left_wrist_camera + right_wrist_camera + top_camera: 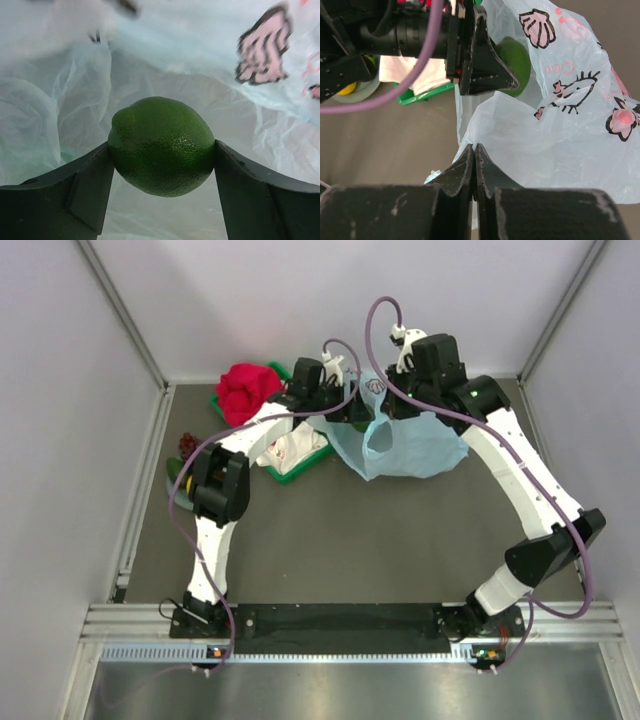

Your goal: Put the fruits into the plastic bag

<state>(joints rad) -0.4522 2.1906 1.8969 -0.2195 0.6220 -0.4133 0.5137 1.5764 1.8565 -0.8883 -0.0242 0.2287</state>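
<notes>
- The tabletop (380,550) is seen with both arms reaching to its far side.
- The plastic bag (420,450), light blue and printed with pink shells and fish, lies at the far middle, with its top edge lifted.
- A green tray (300,468) holding a red cloth (247,390) and a white one is set just left of the bag.
- The right end effector (473,149) is pressed fully closed, and the bag's thin film is pinched between its fingers.
- The left end effector (161,149) is spread wide around the green fruit (165,125), which is clamped between both fingers at the bag's mouth, with film seen behind it.
- A yellow citrus (345,89) is seen on a grey-green plate (367,89) beyond the tray.
- Dark grapes (187,445) are seen at the far left.
</notes>
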